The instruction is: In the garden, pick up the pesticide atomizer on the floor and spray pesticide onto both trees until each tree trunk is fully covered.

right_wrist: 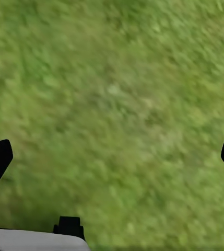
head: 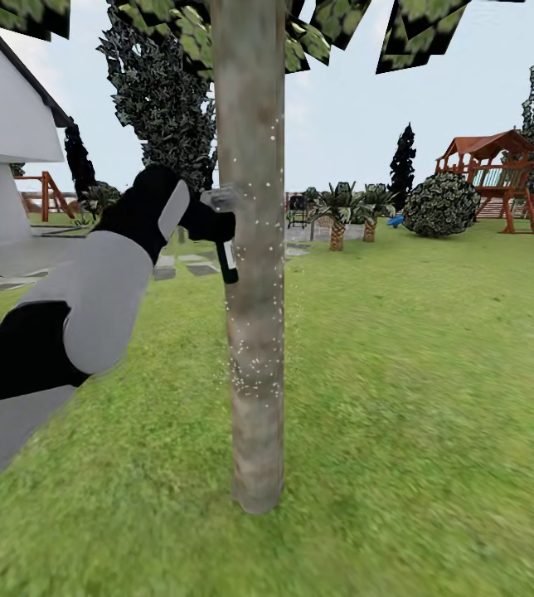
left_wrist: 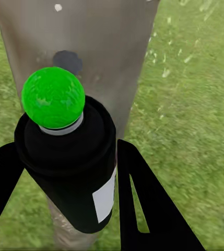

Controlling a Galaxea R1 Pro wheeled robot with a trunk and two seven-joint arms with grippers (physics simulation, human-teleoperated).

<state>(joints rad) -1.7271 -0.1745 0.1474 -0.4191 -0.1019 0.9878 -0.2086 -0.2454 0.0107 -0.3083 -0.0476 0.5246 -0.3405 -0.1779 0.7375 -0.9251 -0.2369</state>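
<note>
A grey-brown tree trunk (head: 250, 249) rises straight ahead on the lawn, with green leaves at the top edge. White pesticide specks (head: 254, 365) dot its bark, densest low down and along its right side. My left gripper (head: 205, 222) is shut on the pesticide atomizer (head: 226, 259), held right against the trunk's left side at mid height. In the left wrist view the black bottle (left_wrist: 70, 172) with its white label sits between my two fingers (left_wrist: 143, 198), a green ball on its top, the trunk (left_wrist: 106, 47) close behind. My right gripper (right_wrist: 114, 152) hangs open over grass.
A white house (head: 10, 124) and stepping stones (head: 184, 265) lie at the left. Dark conifers (head: 163, 91), low palm-like plants (head: 342, 211), a round bush (head: 441, 203) and a wooden playset (head: 499, 174) stand far back. Open lawn (head: 433, 398) spreads to the right.
</note>
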